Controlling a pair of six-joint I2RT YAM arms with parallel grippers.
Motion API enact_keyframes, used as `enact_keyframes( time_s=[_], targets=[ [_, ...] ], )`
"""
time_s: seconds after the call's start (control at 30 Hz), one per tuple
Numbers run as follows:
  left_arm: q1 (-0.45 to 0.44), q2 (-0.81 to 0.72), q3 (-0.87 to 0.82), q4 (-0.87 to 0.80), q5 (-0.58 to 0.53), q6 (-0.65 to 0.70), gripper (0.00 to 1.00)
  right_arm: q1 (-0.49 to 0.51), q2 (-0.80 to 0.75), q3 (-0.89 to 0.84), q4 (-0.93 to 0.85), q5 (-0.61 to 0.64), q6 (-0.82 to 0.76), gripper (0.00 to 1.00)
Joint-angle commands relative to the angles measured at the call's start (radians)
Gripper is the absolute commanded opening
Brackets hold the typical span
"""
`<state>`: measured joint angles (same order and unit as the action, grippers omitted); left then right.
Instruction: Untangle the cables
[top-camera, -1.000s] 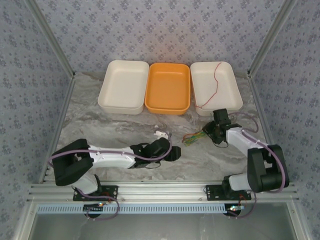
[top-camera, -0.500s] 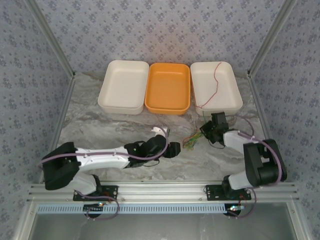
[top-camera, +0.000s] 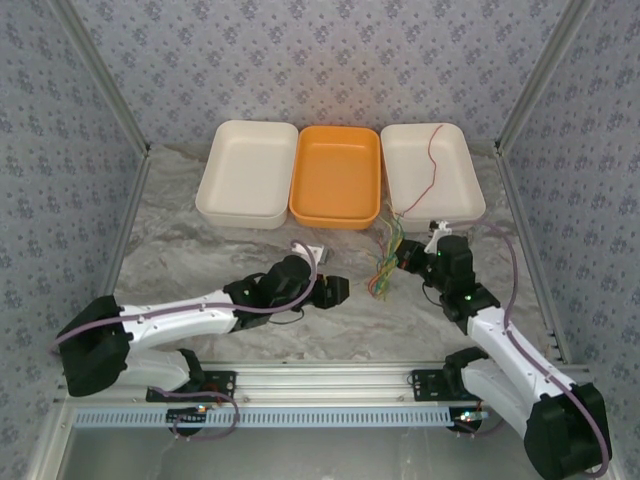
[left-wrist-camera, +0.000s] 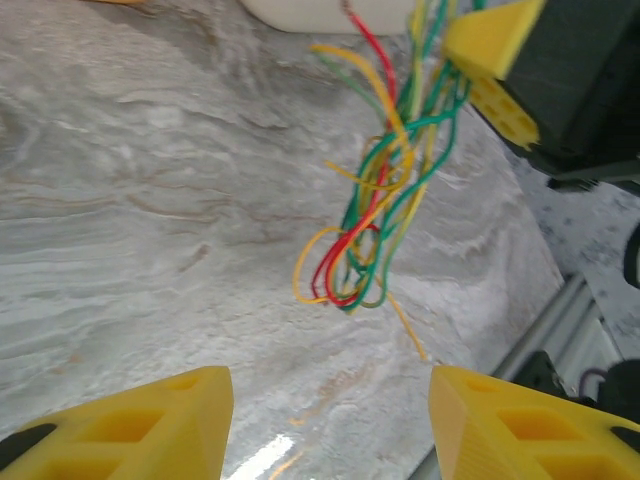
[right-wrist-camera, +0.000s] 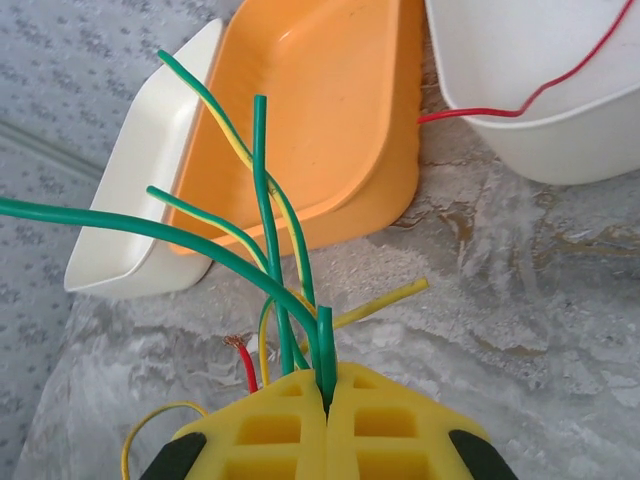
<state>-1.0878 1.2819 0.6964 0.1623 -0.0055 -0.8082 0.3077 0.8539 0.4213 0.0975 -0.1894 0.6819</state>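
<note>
The right gripper (right-wrist-camera: 327, 398) is clamped on the cables (left-wrist-camera: 352, 272) — the bundle hangs from its tips toward the tabletop (left-wrist-camera: 150, 200), straight ahead of the left gripper (left-wrist-camera: 328, 392), whose jaws stand apart. A red cable (top-camera: 432, 165) lies beyond the right gripper — in a white tray (top-camera: 462, 205).

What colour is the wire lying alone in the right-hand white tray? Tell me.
Red. That wire shows best, end to end, in the top external view.
</note>
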Motion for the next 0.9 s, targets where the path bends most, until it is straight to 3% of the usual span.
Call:
enact_keyframes(
  time_s=[0.0, 0.3, 0.6, 0.7, 0.77, 0.83, 0.87],
  targets=[
    [-0.006, 0.023, 0.013, 0.068, 0.084, 0.080, 0.55, 0.005, -0.008, 0.048, -0.007, -0.089, -0.076, 0.00],
    [-0.007, 0.145, 0.078, 0.104, 0.128, 0.153, 0.63, 0.014, 0.043, 0.145, -0.120, -0.168, -0.035, 0.00],
    [-0.027, 0.274, 0.172, 0.117, 0.135, 0.180, 0.61, 0.025, 0.050, 0.177, -0.188, -0.169, -0.002, 0.00],
    [-0.027, 0.301, 0.188, 0.099, 0.089, 0.181, 0.51, 0.032, 0.051, 0.178, -0.183, -0.174, 0.014, 0.00],
    [-0.025, 0.303, 0.189, 0.087, 0.035, 0.179, 0.34, 0.036, 0.051, 0.181, -0.187, -0.172, 0.017, 0.00],
    [-0.023, 0.290, 0.173, 0.097, -0.001, 0.173, 0.08, 0.037, 0.049, 0.189, -0.210, -0.150, 0.015, 0.00],
    [-0.023, 0.281, 0.163, 0.105, -0.008, 0.169, 0.00, 0.038, 0.046, 0.192, -0.228, -0.129, 0.012, 0.00]
  ],
)
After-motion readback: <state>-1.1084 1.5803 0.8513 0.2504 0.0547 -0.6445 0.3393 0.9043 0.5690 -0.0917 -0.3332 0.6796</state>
